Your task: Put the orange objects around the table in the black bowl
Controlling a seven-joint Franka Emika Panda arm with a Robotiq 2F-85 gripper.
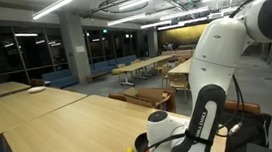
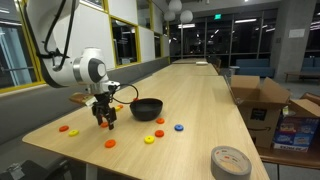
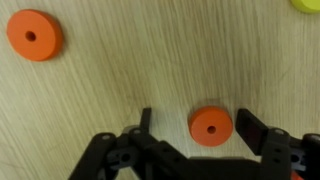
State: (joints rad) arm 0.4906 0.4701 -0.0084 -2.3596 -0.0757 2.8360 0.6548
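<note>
This orange disc [image 3: 211,125] looks like a small flat ring with a centre hole. It is probably light and rigid with a smooth face, so the sound hold is across its rim, with fingers on opposite edges. In the wrist view it lies flat on the surface [image 3: 120,70] between the fingers of the claw [image 3: 198,122], which stands apart, and the disc sits nearer one finger than the other. A second orange disc [image 3: 35,35] lies well apart. The black bowl [image 2: 147,108] sits near the claw

Ceiling strip lights [image 1: 54,7] brighten the hall evenly (windows [image 2: 125,40] are dark); the wrist view is soft, with faint shadow near the jaws.
</note>
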